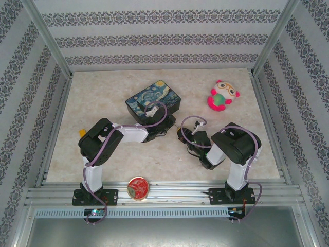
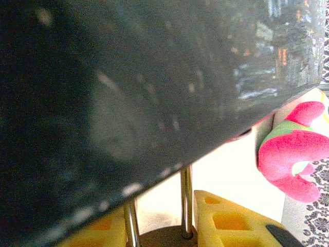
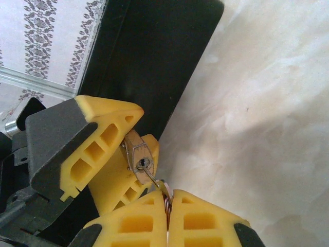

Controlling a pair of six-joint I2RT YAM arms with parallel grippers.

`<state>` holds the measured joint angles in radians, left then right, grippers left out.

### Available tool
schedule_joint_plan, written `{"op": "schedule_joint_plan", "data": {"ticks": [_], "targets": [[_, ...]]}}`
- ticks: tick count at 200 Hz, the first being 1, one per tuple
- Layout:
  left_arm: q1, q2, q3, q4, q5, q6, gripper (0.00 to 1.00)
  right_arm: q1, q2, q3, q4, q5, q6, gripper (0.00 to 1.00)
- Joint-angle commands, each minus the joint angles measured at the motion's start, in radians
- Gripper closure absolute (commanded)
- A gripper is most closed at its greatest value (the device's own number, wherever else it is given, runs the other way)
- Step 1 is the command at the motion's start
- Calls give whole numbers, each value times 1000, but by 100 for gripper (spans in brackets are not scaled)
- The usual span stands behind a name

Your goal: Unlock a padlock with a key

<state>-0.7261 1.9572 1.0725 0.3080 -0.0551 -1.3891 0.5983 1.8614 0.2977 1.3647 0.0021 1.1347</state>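
As the left gripper [image 3: 134, 146] clamps the padlock [image 3: 138, 154], the key [image 3: 154, 177] reaches its keyhole [image 3: 144, 163]. Just below, the right gripper [image 3: 167, 206] pinches that key, fingers closed

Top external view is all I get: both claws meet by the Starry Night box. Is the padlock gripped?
Observer: Yes. In the right wrist view the left claw pinches the padlock, with its keyhole facing the right claw.
Operator: Key?
Observer: The right claw is shut on the key, just short of the keyhole. The key's thin blade runs between them.
Operator: Shackle?
Observer: In the left wrist view the two legs of the shackle run up against the box, which hides the bend.
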Motion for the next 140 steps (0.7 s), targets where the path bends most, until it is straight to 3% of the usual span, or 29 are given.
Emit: {"op": "schedule_joint_plan", "data": {"ticks": [1,140], "targets": [[-9,71,-43,23,138,-156,94,9,1,16,22,-6,-21,100],[-9,72,-43,31,144,-155,94,7,32,40,22,-19,-19,100]]}}
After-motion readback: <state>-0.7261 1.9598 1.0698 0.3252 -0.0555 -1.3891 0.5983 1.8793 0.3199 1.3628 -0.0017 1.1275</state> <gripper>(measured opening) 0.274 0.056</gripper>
